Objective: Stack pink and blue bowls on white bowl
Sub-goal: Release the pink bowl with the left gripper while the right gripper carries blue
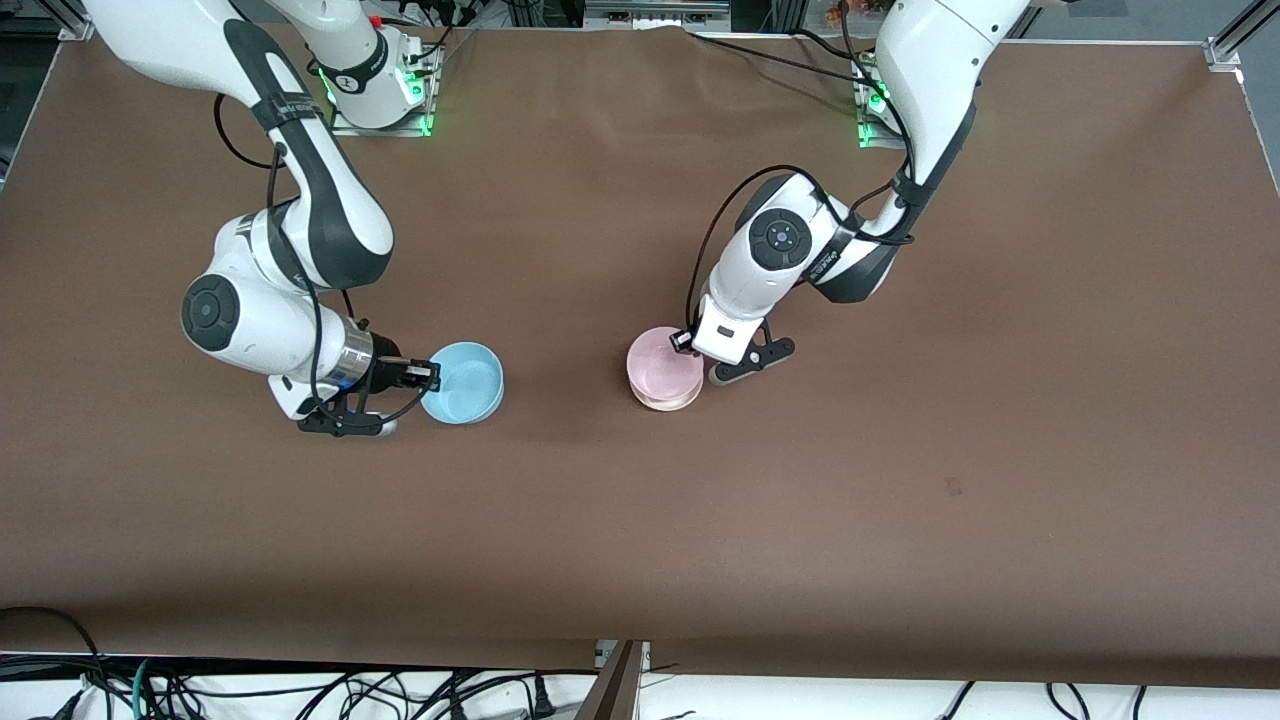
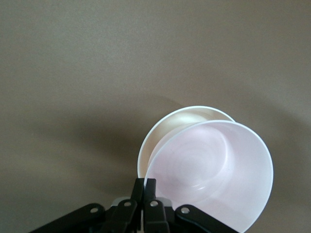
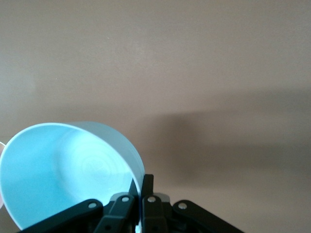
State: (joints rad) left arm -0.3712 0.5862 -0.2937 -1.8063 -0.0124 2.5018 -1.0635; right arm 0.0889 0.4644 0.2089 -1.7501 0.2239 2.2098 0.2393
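The pale pink bowl (image 1: 662, 362) sits tilted and off-centre over the white bowl (image 1: 668, 403), whose rim shows under it. My left gripper (image 1: 684, 341) is shut on the pink bowl's rim. In the left wrist view the pink bowl (image 2: 214, 170) overlaps the white bowl (image 2: 177, 121), and my left gripper (image 2: 145, 185) pinches the pink rim. My right gripper (image 1: 431, 375) is shut on the rim of the sky-blue bowl (image 1: 464, 381), toward the right arm's end of the table. In the right wrist view the blue bowl (image 3: 63, 170) hangs tilted from my right gripper (image 3: 142, 183).
The brown table cloth (image 1: 900, 450) is bare around both bowls. Cables lie below the table's front edge (image 1: 300, 690). The arm bases (image 1: 385, 95) stand along the table's edge farthest from the front camera.
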